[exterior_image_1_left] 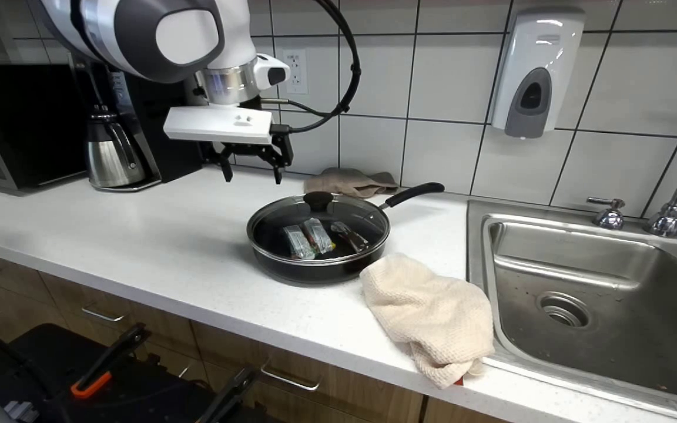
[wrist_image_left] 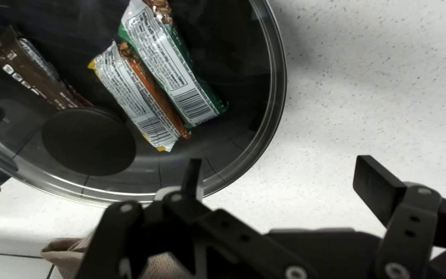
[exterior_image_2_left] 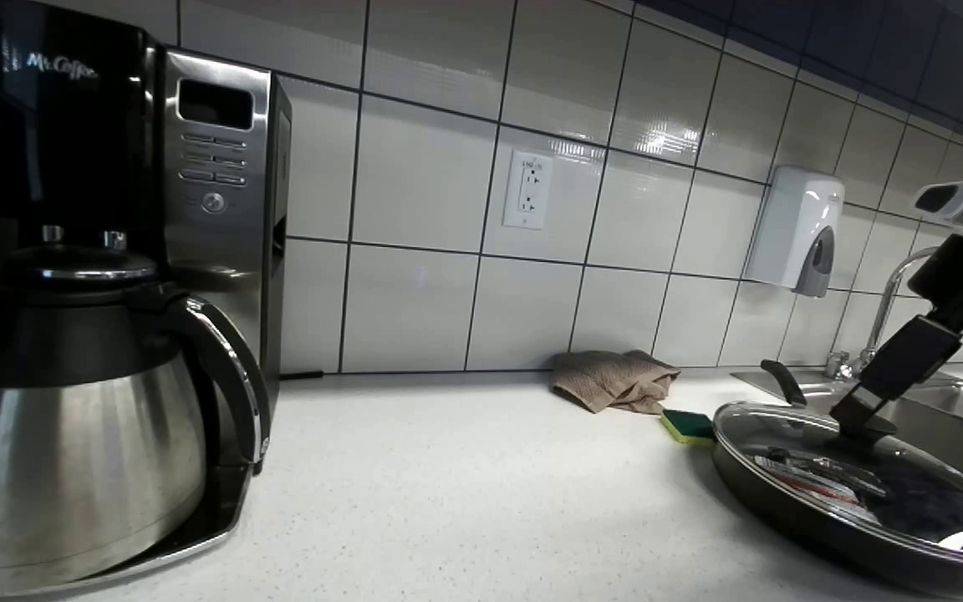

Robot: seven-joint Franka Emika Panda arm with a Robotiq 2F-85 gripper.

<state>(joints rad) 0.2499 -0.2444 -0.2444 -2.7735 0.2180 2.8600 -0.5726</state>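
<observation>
– Below the gripper [exterior_image_1_left: 253, 176]?
– Speckled white countertop [exterior_image_1_left: 138, 235]; lidded frying pan [exterior_image_1_left: 315, 272], lower and to one side.
– Behind it?
– Tiled wall [exterior_image_1_left: 381, 76], duplex wall outlet [exterior_image_2_left: 528, 191].
– Jaws?
– Spread apart, nothing held.

We see the counter [exterior_image_2_left: 448, 485] brightly lit around the pan [exterior_image_1_left: 315, 273], soft shadow beside it, glare on its lid [exterior_image_2_left: 920, 493] and the tiles [exterior_image_2_left: 665, 138] behind.

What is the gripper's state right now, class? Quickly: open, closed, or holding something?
Gripper: open, holding nothing.
</observation>
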